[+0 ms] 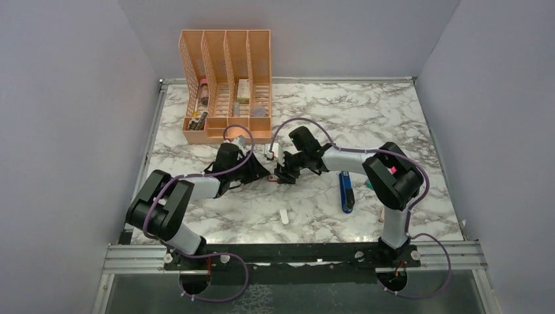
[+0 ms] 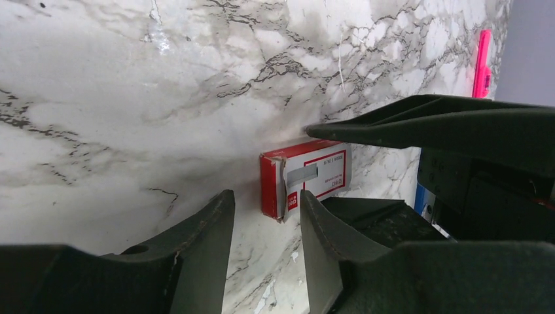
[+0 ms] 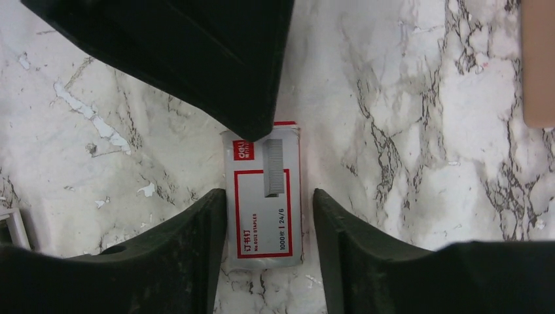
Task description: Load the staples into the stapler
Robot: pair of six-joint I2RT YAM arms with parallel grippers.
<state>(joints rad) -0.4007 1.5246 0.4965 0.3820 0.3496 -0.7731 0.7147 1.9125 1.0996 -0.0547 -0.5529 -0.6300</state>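
Red staples box, one end hidden under right claw.

Soft, even light from above keeps the table bright in the top view, with only faint shadows under the arms, though small things there are too tiny to read. In both wrist views the near fingers are dark, slightly blurred masses, while the label on the staples is sharp; pale marble in the left wrist view washes out towards glare.
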